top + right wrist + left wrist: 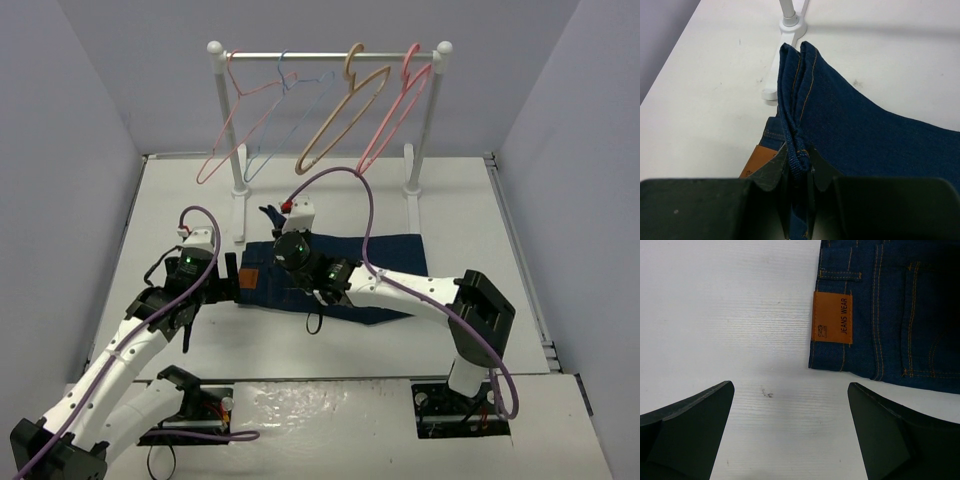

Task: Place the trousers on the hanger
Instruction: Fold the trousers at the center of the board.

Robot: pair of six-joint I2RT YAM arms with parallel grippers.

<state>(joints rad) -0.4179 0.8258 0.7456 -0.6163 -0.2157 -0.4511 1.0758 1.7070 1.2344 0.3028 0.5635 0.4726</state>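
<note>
The dark navy trousers lie folded on the white table in the top view. My right gripper is shut on a bunched hem edge of the trousers and lifts it off the table; its fingers pinch the cloth. My left gripper is open and empty just left of the waistband. The left wrist view shows the trousers with an orange leather label ahead of the open gripper. The tan hanger hangs on the rail at the back.
A white clothes rack stands at the back, its foot close to the lifted cloth. Pink hangers and a light-blue hanger hang on it beside the tan one. Grey walls enclose the table.
</note>
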